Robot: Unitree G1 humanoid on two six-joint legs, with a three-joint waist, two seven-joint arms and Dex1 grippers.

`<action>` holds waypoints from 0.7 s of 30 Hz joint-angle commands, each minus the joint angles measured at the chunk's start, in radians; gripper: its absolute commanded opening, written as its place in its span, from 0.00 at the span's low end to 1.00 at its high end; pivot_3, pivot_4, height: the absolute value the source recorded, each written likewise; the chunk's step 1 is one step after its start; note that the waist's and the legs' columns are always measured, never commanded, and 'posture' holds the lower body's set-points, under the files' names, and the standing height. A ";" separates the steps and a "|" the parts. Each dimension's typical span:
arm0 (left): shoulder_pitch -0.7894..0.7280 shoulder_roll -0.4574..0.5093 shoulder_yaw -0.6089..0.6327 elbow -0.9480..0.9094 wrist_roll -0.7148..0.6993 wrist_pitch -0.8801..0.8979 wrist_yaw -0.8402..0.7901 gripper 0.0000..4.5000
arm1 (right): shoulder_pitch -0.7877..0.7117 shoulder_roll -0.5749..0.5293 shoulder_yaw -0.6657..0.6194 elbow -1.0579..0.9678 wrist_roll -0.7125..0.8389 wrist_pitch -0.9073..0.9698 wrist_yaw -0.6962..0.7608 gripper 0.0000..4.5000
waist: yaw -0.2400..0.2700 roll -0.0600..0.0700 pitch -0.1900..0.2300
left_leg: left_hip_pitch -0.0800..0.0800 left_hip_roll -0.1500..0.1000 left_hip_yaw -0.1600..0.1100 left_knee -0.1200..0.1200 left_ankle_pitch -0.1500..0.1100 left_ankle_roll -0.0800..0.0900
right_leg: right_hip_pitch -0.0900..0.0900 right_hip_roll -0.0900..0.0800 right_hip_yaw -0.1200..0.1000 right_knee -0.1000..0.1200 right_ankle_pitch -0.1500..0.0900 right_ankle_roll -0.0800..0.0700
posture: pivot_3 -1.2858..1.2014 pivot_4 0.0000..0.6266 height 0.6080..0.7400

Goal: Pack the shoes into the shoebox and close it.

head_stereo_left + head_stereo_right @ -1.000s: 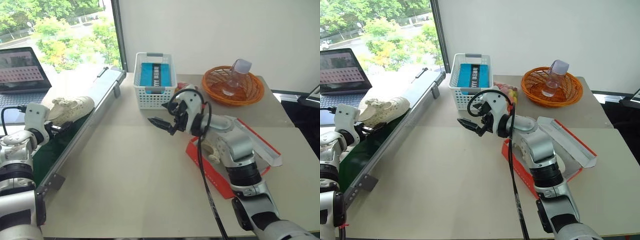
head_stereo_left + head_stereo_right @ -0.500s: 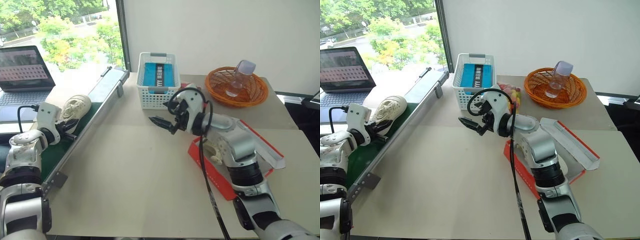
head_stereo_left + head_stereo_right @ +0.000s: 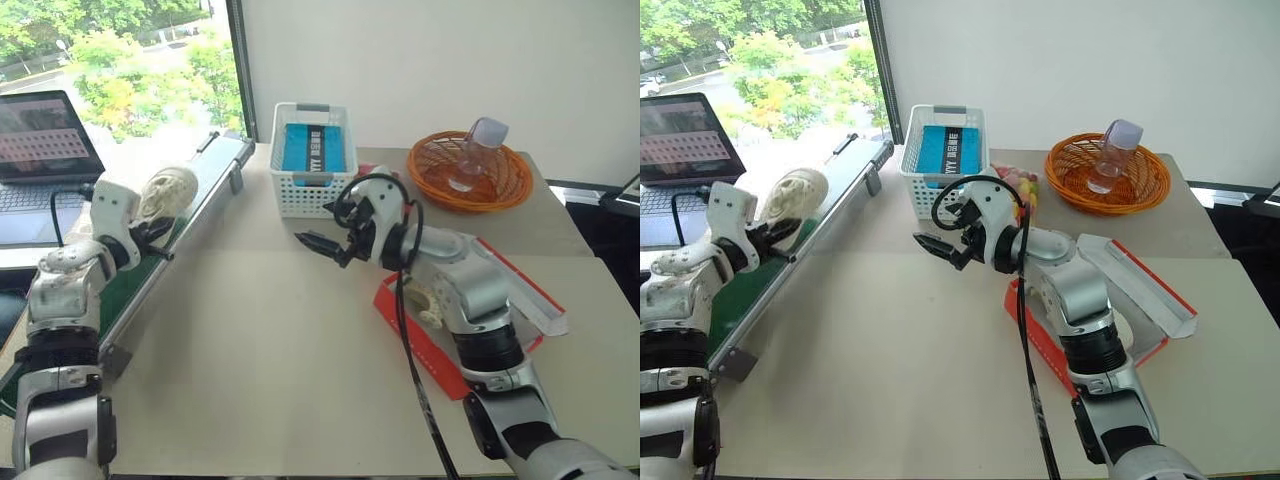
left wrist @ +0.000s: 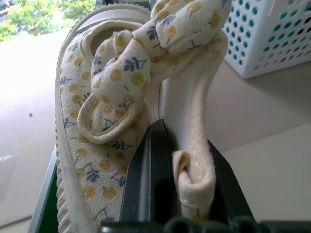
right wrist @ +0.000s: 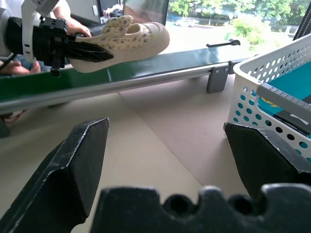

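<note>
1. Since a second ago, my left gripper [image 3: 152, 233] has closed on the shoe [image 3: 166, 193] and lifted it off the green conveyor [image 3: 120, 290], carrying it rightward toward the table [image 3: 260, 350].
2. Its jaws are now clamped on the shoe's heel edge; the left wrist view shows the cream fabric pinched between the black fingers [image 4: 150, 179].
3. Up close I see the shoe is cream canvas printed with small yellow dots and blue sprigs, with a knotted bow on top and a ribbed white sole.
4. It hangs just above the conveyor's far stretch, at the table's left edge.
5. My right gripper [image 3: 322, 246] hovers over the middle of the table, jaws wide apart and empty.
6. The red shoebox [image 3: 440, 345] lies open on the right, under my right arm, with a second pale shoe [image 3: 428, 303] inside.
7. A white basket [image 3: 313, 160] stands farther back.
</note>
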 commanded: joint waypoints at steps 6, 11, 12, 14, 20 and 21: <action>-0.166 -0.128 -0.072 -0.296 -0.112 0.145 0.048 0.00 | -0.174 0.136 -0.461 0.090 0.396 0.182 -0.293 1.00 | 0.000 0.000 0.000 | 0.001 0.000 -0.001 0.000 0.000 0.000 | 0.002 0.000 0.000 0.000 0.000 0.001 | 0.52 0.24 1.00; -0.151 -0.249 -0.175 -0.468 -0.172 0.235 0.069 0.00 | -0.187 0.138 -0.556 0.098 0.532 0.244 -0.411 1.00 | -0.015 0.000 0.000 | 0.000 -0.001 -0.001 0.000 0.000 0.000 | 0.001 0.000 0.001 -0.001 0.000 0.001 | 0.52 0.24 1.00; -0.148 -0.273 -0.187 -0.495 -0.186 0.255 0.076 0.00 | -0.181 0.134 -0.561 0.092 0.546 0.257 -0.430 1.00 | -0.016 0.000 0.000 | 0.000 -0.001 -0.001 -0.001 0.000 0.000 | 0.001 0.000 0.001 -0.001 0.000 0.001 | 0.52 0.24 1.00; -0.150 -0.305 -0.195 -0.517 -0.206 0.283 0.085 0.00 | -0.164 0.133 -0.564 0.073 0.571 0.271 -0.466 1.00 | -0.017 0.000 0.000 | 0.000 -0.001 -0.001 -0.001 0.000 0.001 | 0.001 0.000 0.001 -0.001 0.001 0.001 | 0.52 0.24 1.00; -0.153 -0.358 -0.236 -0.544 -0.236 0.313 0.100 0.00 | -0.129 0.129 -0.561 0.033 0.639 0.272 -0.545 1.00 | -0.034 0.001 0.000 | 0.003 -0.001 -0.002 0.000 0.000 0.001 | 0.001 0.002 0.003 0.001 0.000 0.001 | 0.52 0.24 1.00; -0.156 -0.363 -0.241 -0.545 -0.239 0.314 0.099 0.00 | -0.126 0.126 -0.558 0.030 0.643 0.268 -0.553 1.00 | -0.034 0.001 0.000 | 0.003 -0.001 -0.002 0.000 0.000 0.001 | 0.002 0.002 0.003 0.001 0.000 0.001 | 0.52 0.24 1.00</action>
